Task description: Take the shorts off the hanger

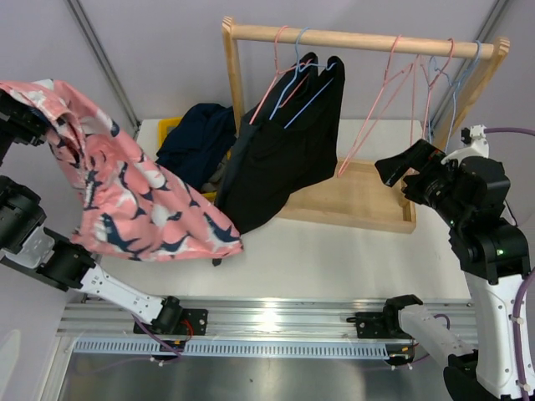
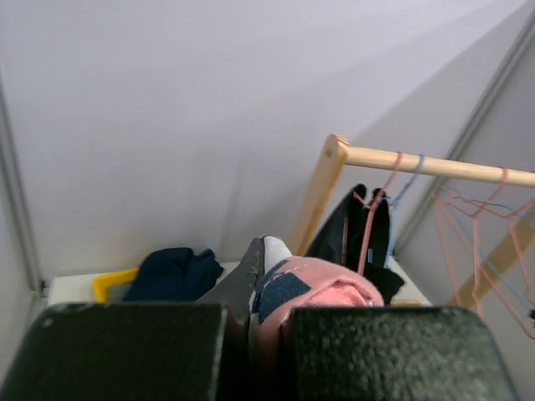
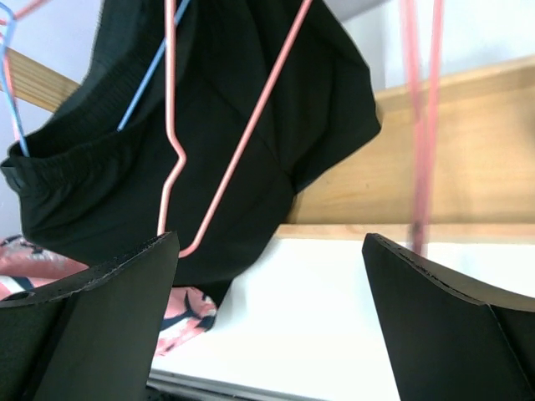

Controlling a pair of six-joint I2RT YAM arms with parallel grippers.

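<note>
Closest in, a metal rail edges the white table, which lies bare between it and the wooden rack. Raised high at the left, the left gripper is clamped on the pink patterned shorts, which drape soft and crumpled toward the table's near left. The right gripper hangs level, jaws spread wide, facing the black shorts on a thin blue wire hanger. Navy shorts lie heaped behind.

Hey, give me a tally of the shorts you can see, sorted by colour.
Pink patterned shorts: 1
Navy shorts: 1
Black shorts: 1 dark bundle on the rack, possibly more than one pair
Total: 3 told apart
</note>
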